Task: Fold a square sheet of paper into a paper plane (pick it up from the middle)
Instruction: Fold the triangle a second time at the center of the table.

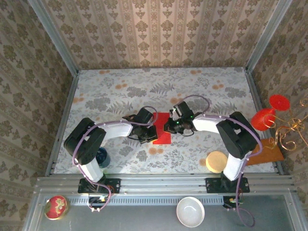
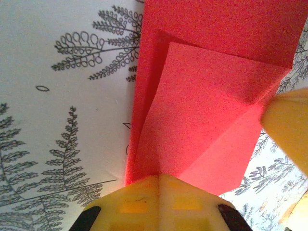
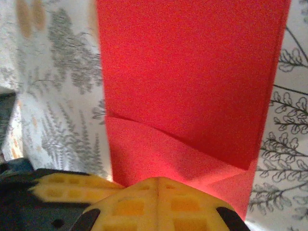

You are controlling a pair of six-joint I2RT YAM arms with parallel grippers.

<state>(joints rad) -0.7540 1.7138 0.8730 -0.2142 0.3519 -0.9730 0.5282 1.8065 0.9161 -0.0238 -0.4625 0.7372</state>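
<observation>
Paper (image 1: 162,130) part-folded, flat on tabletop (image 1: 110,96).
Left hand (image 2: 159,179) and right hand (image 3: 158,183) both pressed together, tips touching its opposite edges; flaps folded over on top.

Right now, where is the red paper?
In the top view the partly folded red sheet of paper lies at the middle of the flowery table, between the left gripper and the right gripper, whose tips reach its side edges.

The left arm (image 1: 115,129) and right arm (image 1: 211,124) rise from the bottom of the top view, elbows bent outward, forearms angled toward frame centre. The left gripper (image 1: 150,129) and right gripper (image 1: 169,126) face each other, near, tips down, jaws closed.
</observation>
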